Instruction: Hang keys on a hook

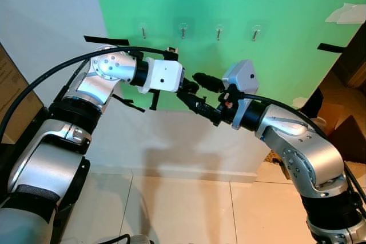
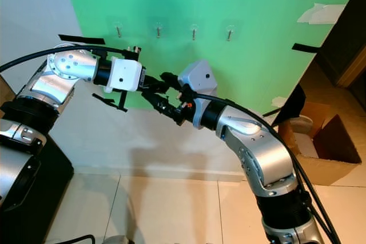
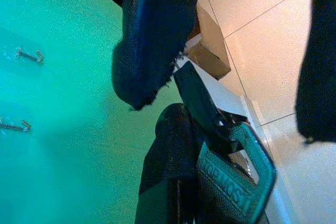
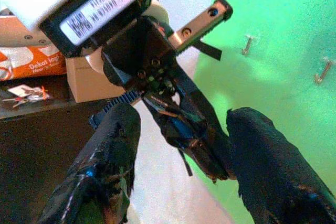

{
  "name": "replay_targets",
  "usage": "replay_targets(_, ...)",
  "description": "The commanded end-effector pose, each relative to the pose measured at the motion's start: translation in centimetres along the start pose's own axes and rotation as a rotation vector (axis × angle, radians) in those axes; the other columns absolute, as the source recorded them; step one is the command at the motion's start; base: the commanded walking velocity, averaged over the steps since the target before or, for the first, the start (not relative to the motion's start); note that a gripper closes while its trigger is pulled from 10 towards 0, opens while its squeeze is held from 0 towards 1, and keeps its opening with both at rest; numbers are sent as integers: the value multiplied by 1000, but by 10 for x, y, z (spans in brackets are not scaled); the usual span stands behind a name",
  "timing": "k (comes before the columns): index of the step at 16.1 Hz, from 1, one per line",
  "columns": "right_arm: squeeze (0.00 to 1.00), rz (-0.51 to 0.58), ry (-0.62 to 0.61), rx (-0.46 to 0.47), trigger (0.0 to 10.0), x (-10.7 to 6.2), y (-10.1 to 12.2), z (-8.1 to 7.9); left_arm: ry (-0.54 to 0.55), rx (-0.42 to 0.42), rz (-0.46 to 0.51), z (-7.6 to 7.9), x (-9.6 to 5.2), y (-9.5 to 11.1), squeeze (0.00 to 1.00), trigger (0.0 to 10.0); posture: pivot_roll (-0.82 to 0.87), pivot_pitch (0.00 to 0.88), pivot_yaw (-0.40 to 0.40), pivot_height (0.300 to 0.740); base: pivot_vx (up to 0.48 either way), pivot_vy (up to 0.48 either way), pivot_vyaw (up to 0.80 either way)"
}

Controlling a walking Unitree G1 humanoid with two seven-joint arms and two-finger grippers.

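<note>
Left eye view shows the green board [image 1: 229, 4] on the white wall as the biggest thing here, with four small hooks [image 1: 183, 29] in a row across its upper part, all bare. In front of it and below that row, the two silver arms meet in mid-air: the left claw [image 1: 191, 92] and the right claw [image 1: 200, 92] point at each other and their black fingers overlap, well short of the board. The keys [image 3: 231, 177] are between them: the left wrist view shows a dark key head with raised lettering and a slot held in the left claw's own black fingers, while the right claw's fingers stand apart on either side of it. In the right wrist view the right claw's fingers are also spread wide, around the left claw's tip. It looks like a handover between claws, and the left one bears the key's weight. So nothing is hung yet; what is left is to settle the grip, lift to the row and slip the ring over a hook. An open cardboard box [image 2: 334, 147] sits on the floor to the right, its contents unclear. Another small bunch of keys [image 4: 23, 94] lies on a dark counter [image 4: 31, 150] beside a box [image 4: 86, 80].
</note>
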State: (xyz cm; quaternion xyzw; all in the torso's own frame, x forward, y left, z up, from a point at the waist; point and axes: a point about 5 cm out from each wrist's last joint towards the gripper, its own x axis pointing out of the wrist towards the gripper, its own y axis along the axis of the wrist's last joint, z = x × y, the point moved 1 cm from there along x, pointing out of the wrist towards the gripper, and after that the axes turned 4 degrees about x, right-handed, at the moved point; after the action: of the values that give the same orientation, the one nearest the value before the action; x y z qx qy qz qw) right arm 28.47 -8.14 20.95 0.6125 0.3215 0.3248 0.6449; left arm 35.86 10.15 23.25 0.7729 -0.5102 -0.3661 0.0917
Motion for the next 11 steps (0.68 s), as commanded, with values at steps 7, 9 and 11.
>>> replay_targets(7, 0, 4, 14, -15, 3961, 3, 3, 1, -27, 26, 17, 2, 2, 5, 0, 10000, -29, 0, -19, 740, 0, 0, 0)
replay_targets(9, 0, 5, 15, -14, 3373, 3, 3, 1, -28, 28, 16, 2, 2, 5, 0, 10000, -29, 0, -19, 740, 0, 0, 0)
replay_targets(11, 0, 4, 20, -13, 1647, 3, 3, 1, -28, 30, 14, 2, 2, 5, 0, 10000, -29, 0, -19, 740, 0, 0, 0)
